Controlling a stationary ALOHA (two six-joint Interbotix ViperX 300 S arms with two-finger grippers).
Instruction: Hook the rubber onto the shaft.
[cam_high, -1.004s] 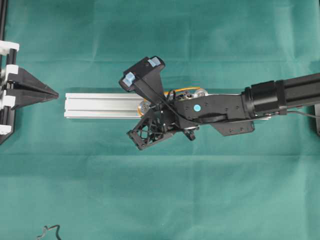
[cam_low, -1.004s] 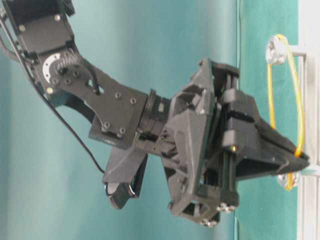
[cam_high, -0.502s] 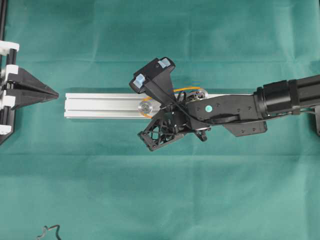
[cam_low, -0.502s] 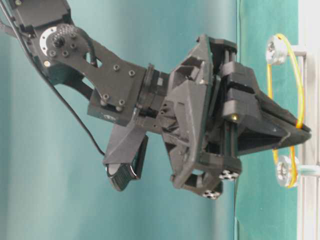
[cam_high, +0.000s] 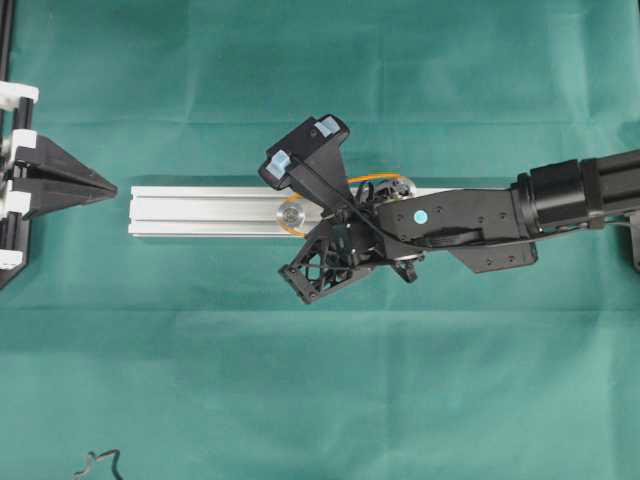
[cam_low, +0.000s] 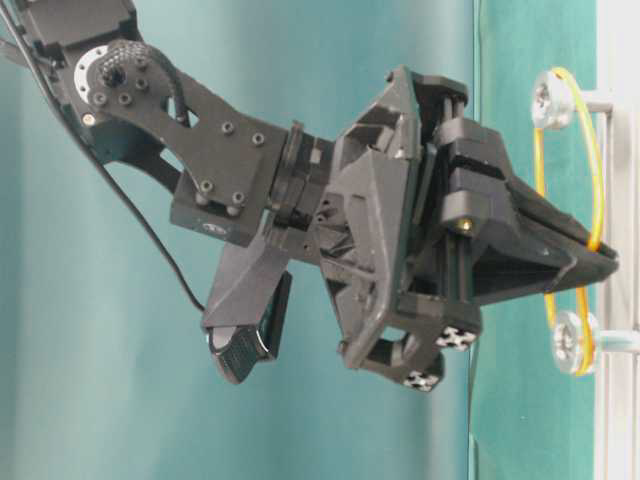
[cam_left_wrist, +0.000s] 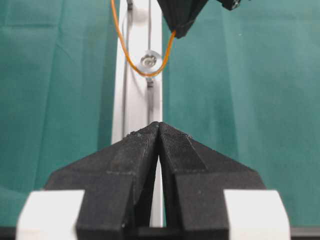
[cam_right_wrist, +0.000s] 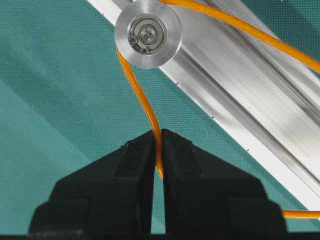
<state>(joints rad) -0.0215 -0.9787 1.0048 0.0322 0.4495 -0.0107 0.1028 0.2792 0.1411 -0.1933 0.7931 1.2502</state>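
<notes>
The orange rubber (cam_right_wrist: 137, 87) runs round the left side of a silver shaft pulley (cam_right_wrist: 148, 34) on the rail (cam_right_wrist: 240, 95) and down into my right gripper (cam_right_wrist: 159, 136), which is shut on one strand. From table level the rubber (cam_low: 597, 170) stretches as a loop between an upper pulley (cam_low: 550, 98) and a lower pulley (cam_low: 570, 342), with the right gripper (cam_low: 608, 268) pinching it between them. My left gripper (cam_left_wrist: 160, 125) is shut on nothing, short of the rail's near end. Overhead, the left gripper (cam_high: 113, 188) sits at the far left.
The silver rail (cam_high: 200, 210) lies across the green cloth, and the right arm (cam_high: 470, 212) covers its right part. A black cord scrap (cam_high: 95, 462) lies at the bottom left edge. A black frame post (cam_high: 5, 60) stands along the left edge.
My right gripper has shifted along the rail away from its left end, still holding the rubber. The left pulley is now uncovered with the rubber round it. The left gripper has not moved.
</notes>
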